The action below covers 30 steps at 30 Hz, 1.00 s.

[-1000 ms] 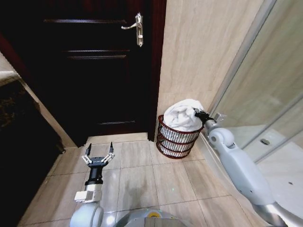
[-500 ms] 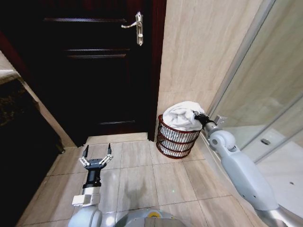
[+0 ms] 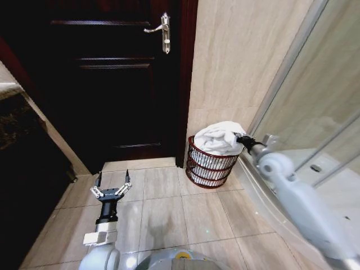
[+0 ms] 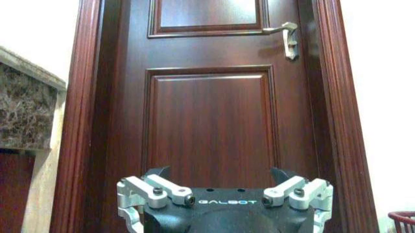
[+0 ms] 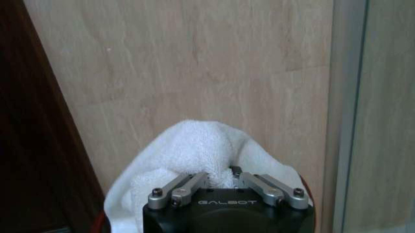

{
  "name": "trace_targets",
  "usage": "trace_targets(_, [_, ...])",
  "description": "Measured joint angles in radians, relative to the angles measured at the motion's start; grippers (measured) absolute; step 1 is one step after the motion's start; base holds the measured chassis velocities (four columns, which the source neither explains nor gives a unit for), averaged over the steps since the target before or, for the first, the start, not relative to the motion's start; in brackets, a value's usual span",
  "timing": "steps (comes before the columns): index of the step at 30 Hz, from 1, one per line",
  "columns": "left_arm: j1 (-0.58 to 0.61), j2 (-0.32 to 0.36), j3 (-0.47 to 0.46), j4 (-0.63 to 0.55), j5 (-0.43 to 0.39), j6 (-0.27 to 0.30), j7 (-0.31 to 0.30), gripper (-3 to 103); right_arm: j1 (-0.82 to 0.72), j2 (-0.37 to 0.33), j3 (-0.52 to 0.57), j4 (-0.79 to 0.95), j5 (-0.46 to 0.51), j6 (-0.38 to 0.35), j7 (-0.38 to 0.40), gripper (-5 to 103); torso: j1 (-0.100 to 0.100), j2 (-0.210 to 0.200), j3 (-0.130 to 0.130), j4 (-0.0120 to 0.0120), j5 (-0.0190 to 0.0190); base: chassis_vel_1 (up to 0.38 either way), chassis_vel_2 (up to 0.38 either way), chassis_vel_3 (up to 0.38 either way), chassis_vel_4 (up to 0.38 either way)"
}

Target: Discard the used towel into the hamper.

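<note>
Lifted slightly, right claw still pinches the towel, its fingertips buried, over hamper.

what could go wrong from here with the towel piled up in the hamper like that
The towel is heaped above the hamper rim, so it may spill onto the floor. The right gripper sits against the towel, so pulling away might drag it out or tip the light wire basket. The left gripper hangs open near the door, uninvolved.
</note>
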Motion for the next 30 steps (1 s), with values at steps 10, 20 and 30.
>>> trace_targets(10, [-0.012,-0.003,-0.005,0.019,-0.01,-0.003,0.0,100,0.243,-0.144,-0.195,-0.075,0.424,-0.086,0.082,10,0.0,0.0,0.002,0.0003,0.0003,0.0,0.0,0.0,0.0])
trace_targets(20, [-0.02,-0.008,-0.019,0.044,-0.026,-0.016,0.001,100,0.313,-0.045,-0.421,-0.232,0.322,-0.081,0.085,9,0.0,0.0,0.003,0.0003,-0.0004,0.0,0.0,0.0,0.0])
trace_targets(30, [-0.012,-0.022,-0.043,0.074,-0.044,-0.047,0.009,100,0.405,0.071,-0.523,-0.429,0.188,-0.078,0.033,9,0.0,0.001,0.004,0.0003,-0.0003,0.0,0.0,0.0,0.0])
